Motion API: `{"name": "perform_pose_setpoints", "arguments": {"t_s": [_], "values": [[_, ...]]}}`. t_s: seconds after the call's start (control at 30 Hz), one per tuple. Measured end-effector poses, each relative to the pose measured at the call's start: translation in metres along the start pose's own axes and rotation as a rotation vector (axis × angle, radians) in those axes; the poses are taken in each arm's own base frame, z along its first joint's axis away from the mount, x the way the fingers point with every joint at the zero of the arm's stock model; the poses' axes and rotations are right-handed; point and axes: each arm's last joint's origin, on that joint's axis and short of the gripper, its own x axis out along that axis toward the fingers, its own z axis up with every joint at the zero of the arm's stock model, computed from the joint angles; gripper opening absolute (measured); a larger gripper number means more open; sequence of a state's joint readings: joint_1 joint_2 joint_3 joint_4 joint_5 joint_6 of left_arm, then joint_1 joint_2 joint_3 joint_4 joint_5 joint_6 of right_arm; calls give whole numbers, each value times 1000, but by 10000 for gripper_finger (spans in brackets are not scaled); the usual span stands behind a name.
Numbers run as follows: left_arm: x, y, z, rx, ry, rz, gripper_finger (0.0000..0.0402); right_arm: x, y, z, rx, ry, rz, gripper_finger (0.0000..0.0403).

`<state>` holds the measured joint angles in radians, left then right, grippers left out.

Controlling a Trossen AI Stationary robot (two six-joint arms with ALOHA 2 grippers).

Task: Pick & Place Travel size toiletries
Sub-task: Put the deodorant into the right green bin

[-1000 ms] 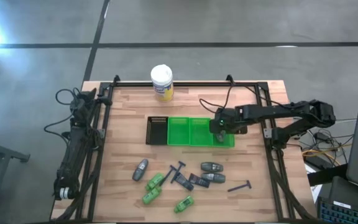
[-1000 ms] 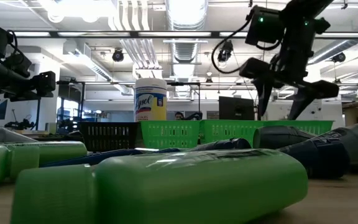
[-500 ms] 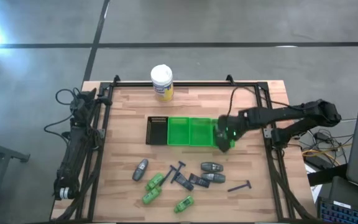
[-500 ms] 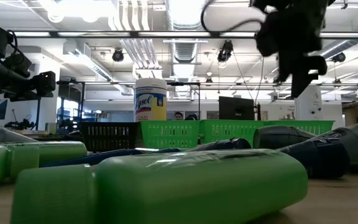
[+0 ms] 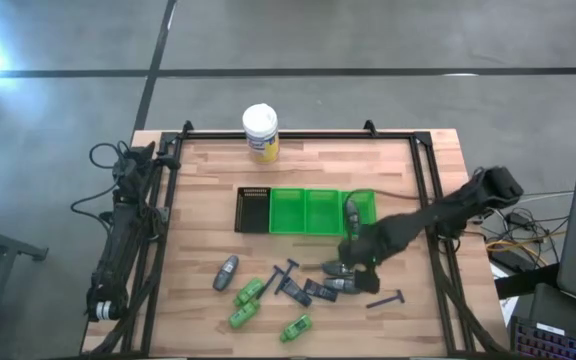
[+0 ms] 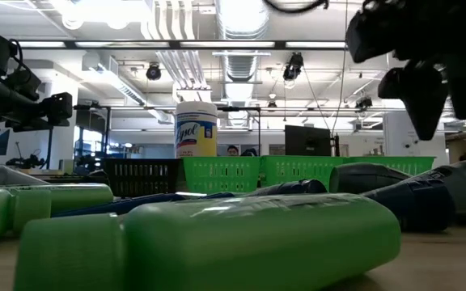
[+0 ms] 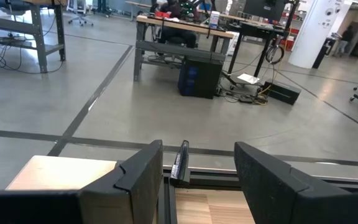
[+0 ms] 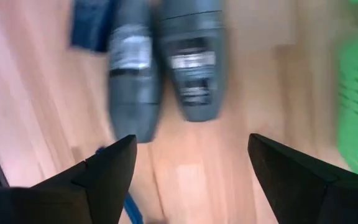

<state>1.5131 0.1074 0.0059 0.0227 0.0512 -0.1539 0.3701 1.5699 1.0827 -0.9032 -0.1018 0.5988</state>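
Right gripper (image 8: 188, 165) over the grey tubes (image 8: 191, 59)
Fingers spread wide and empty, just in front of the green bin (image 5: 308, 212); left arm parked off to its far side.

We are in an open lab or workshop hall: exposed ceiling ducts (image 6: 176, 69), polished concrete floor (image 7: 73, 106), cabled workbenches (image 7: 185, 34) (monitors too).

You have the bins (image 5: 306, 211) in a row at the desk (image 5: 198, 180) centre, the jar (image 5: 260, 132) behind them at the rear edge, and the toiletries (image 5: 288, 290) scattered before them toward the front edge, two tubes (image 8: 191, 56) lying side by side
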Motion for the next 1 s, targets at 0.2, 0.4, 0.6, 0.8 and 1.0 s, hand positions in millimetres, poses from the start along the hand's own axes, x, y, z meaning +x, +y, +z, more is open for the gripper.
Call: {"name": "perform_pose_setpoints", "arguments": {"t_s": [0.2,0.4,0.6,0.8,1.0], "values": [[0,0,0,0,0,0,204,18,35,4,-181,-24,-75,302],[0,0,0,0,0,0,204,32,60,6,-189,-56,-62,334],[0,0,0,0,0,0,204,41,69,3,-113,-71,-94,353],[0,0,0,0,0,0,204,58,73,3,-90,-51,-111,326],[0,0,0,0,0,0,204,76,70,4,-62,-16,-148,294]]}}
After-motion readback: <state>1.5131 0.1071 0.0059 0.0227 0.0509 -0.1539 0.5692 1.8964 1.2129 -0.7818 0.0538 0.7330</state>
